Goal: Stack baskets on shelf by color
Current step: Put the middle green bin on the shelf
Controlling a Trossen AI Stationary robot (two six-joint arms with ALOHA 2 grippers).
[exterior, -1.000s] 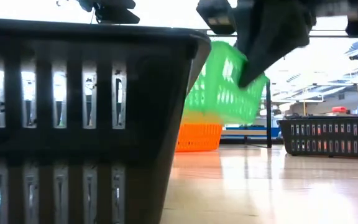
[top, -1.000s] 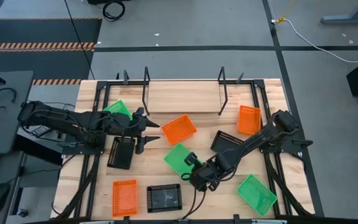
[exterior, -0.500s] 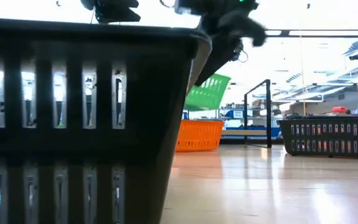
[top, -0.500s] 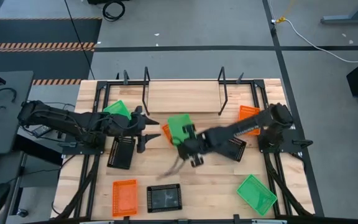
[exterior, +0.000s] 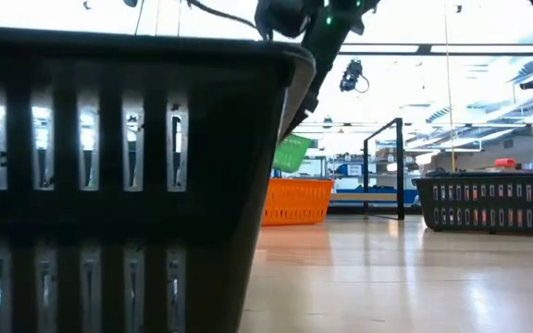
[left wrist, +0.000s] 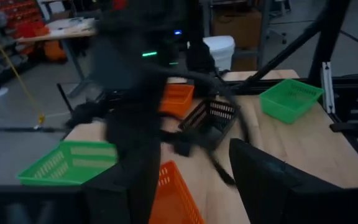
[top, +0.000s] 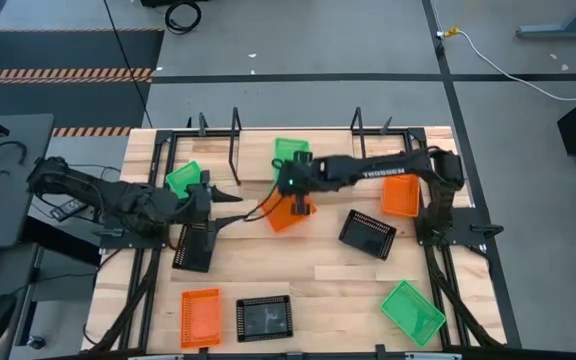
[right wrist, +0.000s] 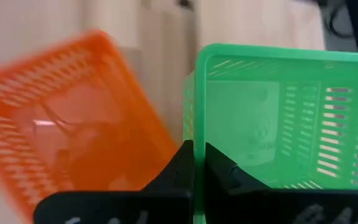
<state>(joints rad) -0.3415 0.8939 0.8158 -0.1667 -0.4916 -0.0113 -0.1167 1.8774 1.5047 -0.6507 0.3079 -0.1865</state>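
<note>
The right gripper (top: 291, 178) is stretched far across the table and hangs over the front edge of the shelf (top: 318, 155). It is clamped on the rim of a green basket (top: 290, 160), which it holds up in the air above the pale board. In the right wrist view the two fingers (right wrist: 219, 168) press on both sides of this basket's wall (right wrist: 272, 118), and an orange basket (right wrist: 67, 143) lies on the table below, next to it.

In the high view this orange basket (top: 290, 212) is just in front of the shelf, partly under the right arm. The left gripper (top: 230, 199) is high over the table, at the left of the orange basket; its fingers stand apart and hold nothing.

The other baskets are spread on the tabletop (top: 338, 290). A second green basket (top: 182, 179) and a black basket (top: 194, 245) lie near the left arm. Another black basket (top: 368, 234) and an orange basket (top: 401, 196) lie on the right side. At the near edge there are a third orange basket (top: 200, 318), a third black basket (top: 264, 318) and a third green basket (top: 413, 312).
</note>
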